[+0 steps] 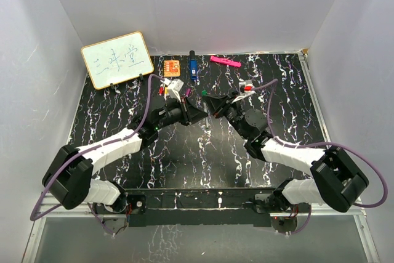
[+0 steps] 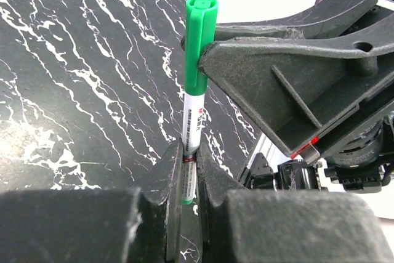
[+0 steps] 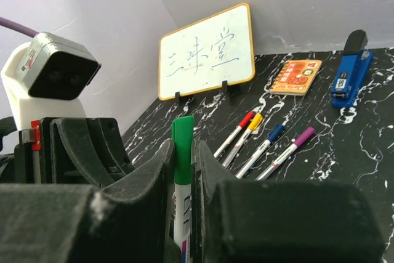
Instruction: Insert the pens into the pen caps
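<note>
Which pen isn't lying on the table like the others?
The green pen: the left fingers and right fingers hold it up. The red, yellow, blue and purple pens lie flat on the table.

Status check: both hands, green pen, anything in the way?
Both shut: left hand on the green pen, right hand on the green cap. Cap sits over the pen's end. The other four pens lie capped, apart from both hands.

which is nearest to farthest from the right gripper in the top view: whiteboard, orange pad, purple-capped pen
From the right gripper, shut on the green cap:
1. purple-capped pen, just left
2. orange pad, farther back-left
3. whiteboard, far back-left corner
</note>
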{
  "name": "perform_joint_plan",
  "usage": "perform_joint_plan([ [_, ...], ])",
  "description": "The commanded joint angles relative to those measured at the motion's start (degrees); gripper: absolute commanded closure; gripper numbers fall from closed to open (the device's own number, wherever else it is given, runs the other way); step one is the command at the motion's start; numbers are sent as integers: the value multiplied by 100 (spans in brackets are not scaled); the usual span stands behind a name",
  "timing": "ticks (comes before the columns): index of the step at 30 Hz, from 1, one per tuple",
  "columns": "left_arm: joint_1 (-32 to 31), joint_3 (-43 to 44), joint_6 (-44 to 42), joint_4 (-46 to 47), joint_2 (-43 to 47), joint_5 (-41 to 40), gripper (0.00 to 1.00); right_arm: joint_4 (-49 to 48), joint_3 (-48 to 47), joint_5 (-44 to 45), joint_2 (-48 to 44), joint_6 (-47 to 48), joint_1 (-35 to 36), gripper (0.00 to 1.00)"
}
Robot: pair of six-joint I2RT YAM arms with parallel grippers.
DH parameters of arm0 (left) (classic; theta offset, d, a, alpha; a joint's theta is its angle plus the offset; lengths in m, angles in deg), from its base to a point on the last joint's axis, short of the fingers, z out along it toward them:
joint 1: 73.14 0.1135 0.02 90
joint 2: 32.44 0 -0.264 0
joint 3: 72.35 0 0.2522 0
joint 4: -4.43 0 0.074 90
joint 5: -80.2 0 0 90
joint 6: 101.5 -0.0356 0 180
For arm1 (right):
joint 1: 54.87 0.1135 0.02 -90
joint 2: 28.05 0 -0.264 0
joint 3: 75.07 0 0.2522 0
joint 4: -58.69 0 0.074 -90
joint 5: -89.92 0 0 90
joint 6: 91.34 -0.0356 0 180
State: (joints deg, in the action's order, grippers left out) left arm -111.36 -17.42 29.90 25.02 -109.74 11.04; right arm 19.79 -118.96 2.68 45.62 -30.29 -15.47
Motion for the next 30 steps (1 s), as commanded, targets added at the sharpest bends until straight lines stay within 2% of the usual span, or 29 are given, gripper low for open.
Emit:
perform_joint_plan([
  [1, 297, 647, -259, 218, 303, -500, 100, 1362, -306, 14, 136, 405, 226, 94],
  [3, 296, 558, -422, -343, 363, -602, 100, 1435, -543, 283, 87, 594, 225, 81],
  [5, 297, 498, -597, -939, 405, -779, 100, 1424, -715, 593, -19, 736, 222, 63],
  [7, 298, 465, -786, -1526, 390, -951, 100, 1352, -816, 925, -142, 866, 222, 55],
  [12, 406, 662, -1382, -2461, -64, -1335, 100, 1168, -750, 1661, -619, 1044, 218, 52],
  [14, 477, 932, -1605, -2726, -547, -1361, 100, 1169, -648, 1855, -810, 1066, 219, 51],
  [24, 543, 2905, -2442, -3707, -2559, -1752, 100, 1618, -139, 2298, -1722, 1121, 223, 50],
  [30, 645, 3943, -2590, -4269, -3590, -1884, 100, 1796, -47, 2371, -1844, 1128, 218, 50],
])
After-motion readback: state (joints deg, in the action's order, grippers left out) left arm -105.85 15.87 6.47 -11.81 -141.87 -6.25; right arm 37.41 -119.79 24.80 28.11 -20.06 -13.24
